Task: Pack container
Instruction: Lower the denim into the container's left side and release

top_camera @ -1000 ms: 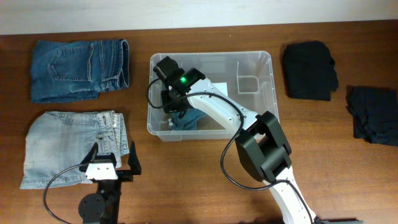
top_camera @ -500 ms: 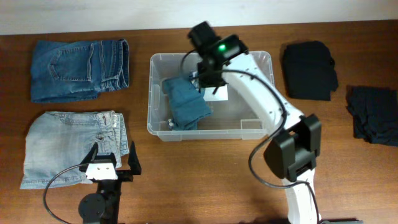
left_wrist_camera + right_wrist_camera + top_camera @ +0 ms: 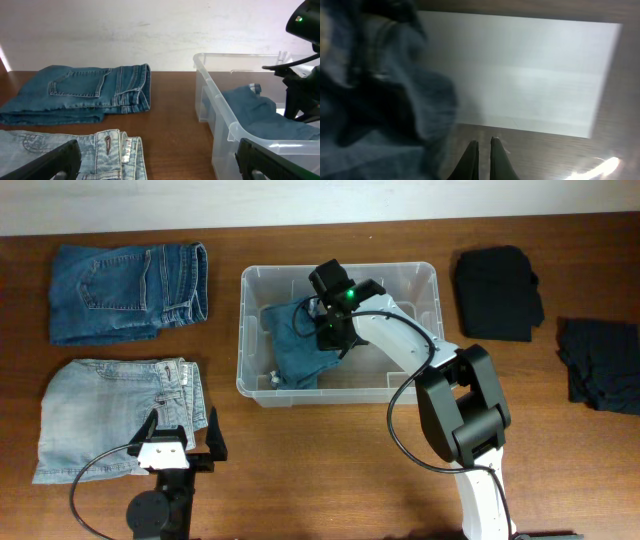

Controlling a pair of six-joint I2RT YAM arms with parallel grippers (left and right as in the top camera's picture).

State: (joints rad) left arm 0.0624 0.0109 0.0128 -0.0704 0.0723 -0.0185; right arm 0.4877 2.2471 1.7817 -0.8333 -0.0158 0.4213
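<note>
The clear plastic container [image 3: 412,365] stands at the table's middle. A blue pair of jeans [image 3: 298,348] lies crumpled in its left half. My right gripper [image 3: 328,325] is down inside the container at the jeans' right edge. In the right wrist view its fingers [image 3: 483,143] are shut with nothing between them, over the container's floor near the white label [image 3: 520,75], with the jeans [image 3: 370,105] to the left. My left gripper [image 3: 180,442] is open and empty at the table's front. In the left wrist view [image 3: 157,167] it faces the container [image 3: 220,115].
Folded dark blue jeans [image 3: 128,278] lie at the back left. Light blue jeans [image 3: 115,415] lie at the front left, just under my left gripper. Two black garments [image 3: 498,280] [image 3: 600,365] lie to the right of the container.
My right gripper rose from the container's left front, swung to its back rim, then came down beside the jeans. The jeans now lie loose and more spread. The left arm has not moved.
</note>
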